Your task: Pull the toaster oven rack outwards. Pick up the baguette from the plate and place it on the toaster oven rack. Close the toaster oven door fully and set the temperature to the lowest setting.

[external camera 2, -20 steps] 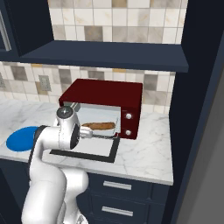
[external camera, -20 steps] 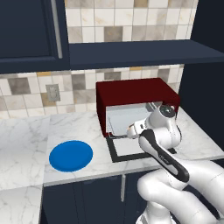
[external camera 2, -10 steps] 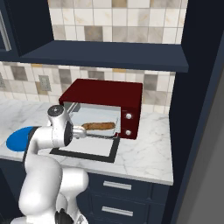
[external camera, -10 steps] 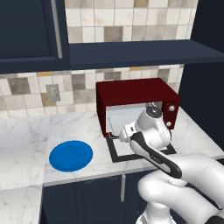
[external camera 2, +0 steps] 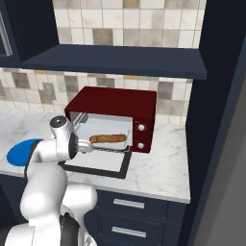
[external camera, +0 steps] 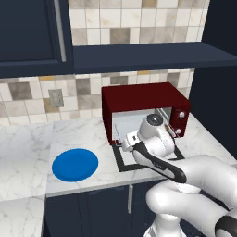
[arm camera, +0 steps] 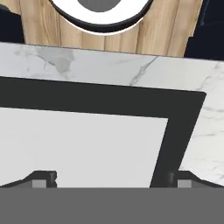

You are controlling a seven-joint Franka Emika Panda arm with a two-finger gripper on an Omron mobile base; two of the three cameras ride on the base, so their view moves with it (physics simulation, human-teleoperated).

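Your gripper [arm camera: 109,178] has its jaws apart and empty, hanging just above the toaster oven door [arm camera: 87,144], which lies folded flat on the marble counter [arm camera: 109,68]. The baguette [external camera 2: 107,139] rests on the toaster oven rack [external camera 2: 113,146] of the toaster oven [external camera 2: 115,103]. The plate [external camera: 75,165] sits bare to the left.

baguette [external camera 2: 107,138] on rack [external camera 2: 103,144] in toaster oven [external camera 2: 115,117] | door [external camera 2: 98,163] flat before it | plate [external camera: 75,165] left

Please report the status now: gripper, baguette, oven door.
Gripper open, above the toaster oven door, holding nothing. Baguette on the pulled-out rack. Door down flat, not closed. Plate bare.
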